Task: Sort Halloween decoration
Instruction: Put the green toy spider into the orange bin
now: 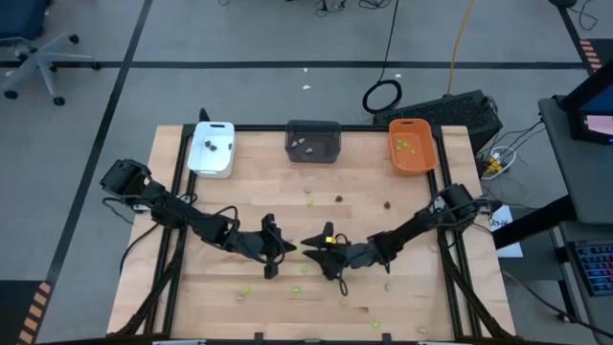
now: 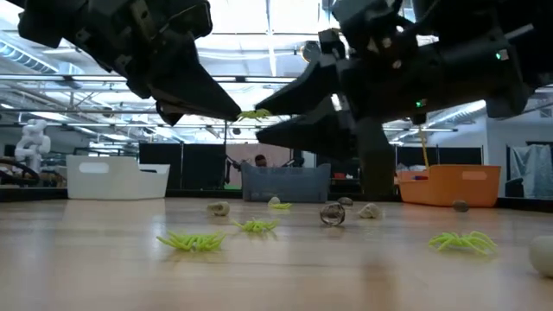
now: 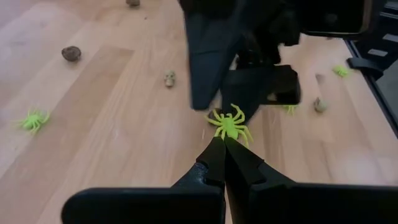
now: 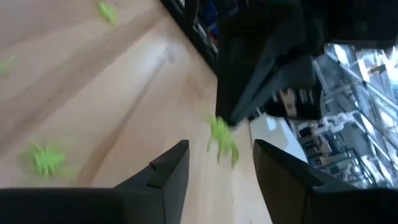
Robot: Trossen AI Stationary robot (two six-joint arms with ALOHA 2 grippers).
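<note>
A lime green spider (image 3: 230, 124), one piece of the Halloween decoration, hangs in the air over the table's middle, at the tip of my left gripper (image 3: 221, 148), which is shut on it. My left gripper (image 1: 287, 247) reaches in from the table's left. My right gripper (image 4: 217, 165) faces it from the right, open. One of its fingers is above the spider (image 2: 253, 113) and one below, and neither touches it. More green spiders (image 2: 192, 242), beige pieces (image 2: 219, 207) and dark pieces (image 1: 339, 199) lie flat on the wood. My left gripper pinches the spider by its near end (image 3: 222, 138) between its two fingertips. The fingers come from the table's left, slanting a little downward. The spider sticks out beyond the fingertips toward my right gripper, lifted clear of the table.
Along the far edge stand a white tray (image 1: 213, 149), a dark grey tray (image 1: 313, 141) and an orange tray (image 1: 412, 146), each with a few pieces inside. Loose pieces dot the table's middle and near strip. A cable loop lies on the floor beyond.
</note>
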